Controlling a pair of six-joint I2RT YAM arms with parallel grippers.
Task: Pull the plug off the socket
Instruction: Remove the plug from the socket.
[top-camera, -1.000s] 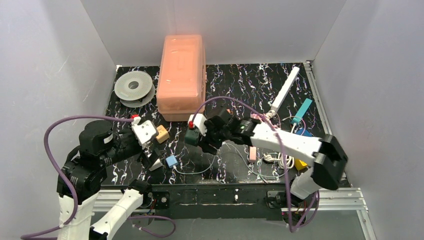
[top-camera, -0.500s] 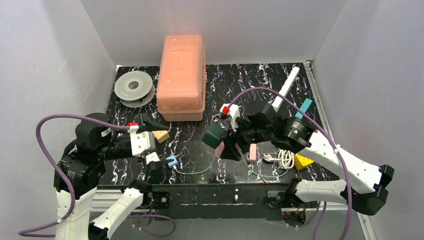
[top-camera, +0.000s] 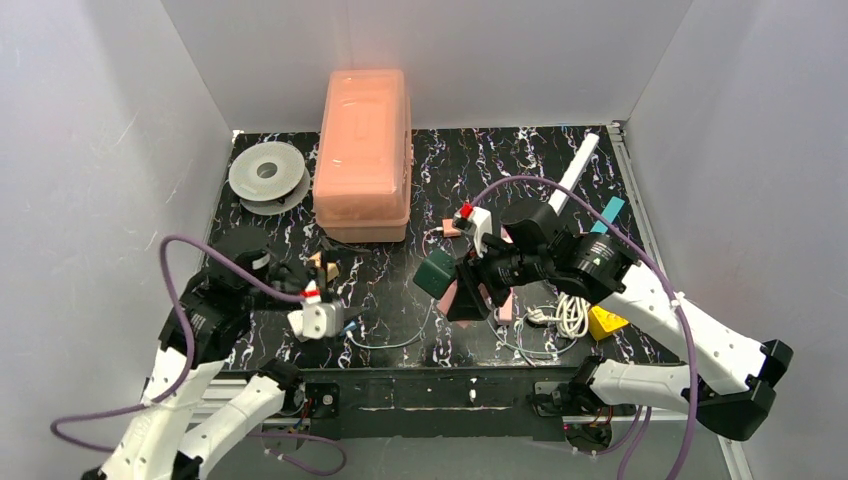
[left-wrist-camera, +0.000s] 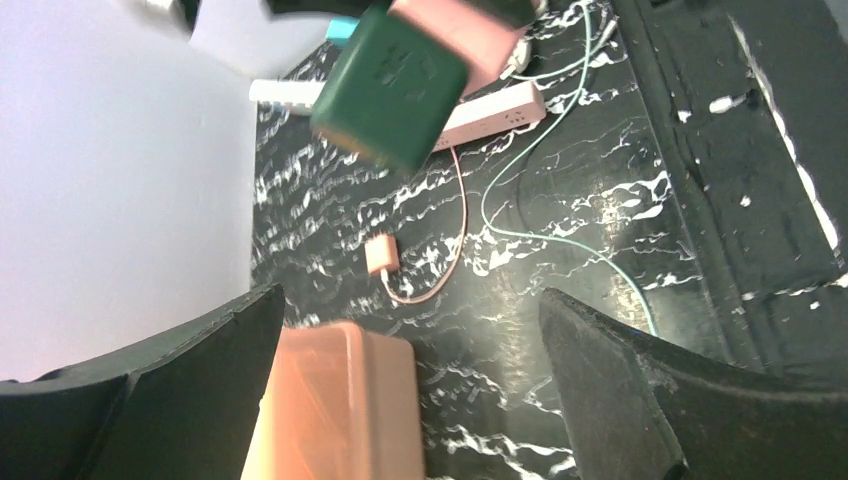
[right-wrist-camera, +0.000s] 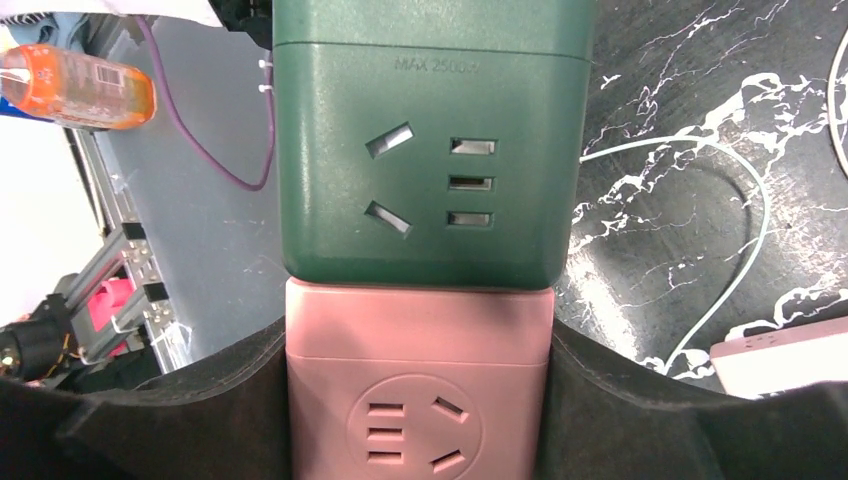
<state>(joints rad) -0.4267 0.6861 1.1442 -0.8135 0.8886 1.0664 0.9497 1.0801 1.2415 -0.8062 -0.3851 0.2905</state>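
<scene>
A grey spool (top-camera: 266, 172) is parked at the far left corner of the bench (top-camera: 480, 160). Closer to the front left, the left gripper (left-wrist-camera: 410, 300) is spread wide with nothing caught between its fingers. From overhead, a tan block (top-camera: 322, 267) and a small blue plug (top-camera: 347, 324) can be seen near that arm, and a thin cable is trailed off from the plug along the front edge. A big salmon box (top-camera: 362, 150) is set against the far edge, a bit left of centre.

The stuff that matters is found around mid-bench. A green adapter (right-wrist-camera: 425, 150) is stuck onto a pink adapter (right-wrist-camera: 420, 320), the two butted together and not pulled apart, and the pair looks to be lifted off the bench. The pink one is clamped between the fingers of the right gripper (right-wrist-camera: 418, 380), while the green one isn't touched by them.

Toward the front right, a coil of white cable (top-camera: 570, 318) is dumped just beside a yellow block (top-camera: 603, 324). A white power strip (top-camera: 572, 175) is laid at an angle toward the far right corner, with a teal piece (top-camera: 605, 222) near it by the right edge.
</scene>
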